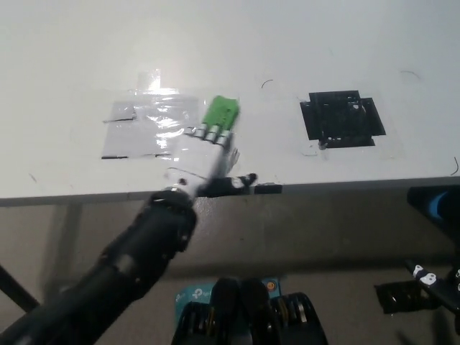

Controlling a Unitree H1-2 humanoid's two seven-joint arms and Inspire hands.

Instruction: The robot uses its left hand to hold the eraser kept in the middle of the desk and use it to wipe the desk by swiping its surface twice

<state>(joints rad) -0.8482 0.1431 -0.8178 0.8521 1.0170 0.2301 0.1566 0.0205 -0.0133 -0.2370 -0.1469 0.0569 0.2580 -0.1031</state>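
Pressing down on the white desk (302, 43), my left hand (205, 154) lay flat over the green eraser (220, 113), its fingers (210, 132) curled across the near end of the block and holding it against the surface. Only the far half of the eraser showed beyond my fingertips, tilted slightly to the right. My thumb (237, 182) stuck out to the side, dark-tipped, close to the desk's front edge and just beside a small black tab (269, 189) fixed on that edge.

Eraser and hand sat near the middle of the desk, between a patch of clear tape (147, 128) on one side and a black taped square (343, 118) on the other. The eraser was just beside the right edge of the clear patch, well apart from the black square. Glare from a light fell on the tape's far corner. A few thin pen marks (267, 83) were scattered over the desk, one small curl lying just beyond the eraser, others near the far right.

My forearm (136, 251) ran from the lower left up to the desk edge. Of my right hand I could see nothing sure; only a dark shape with white bits (431, 280) showed at the lower right corner, too small to make out
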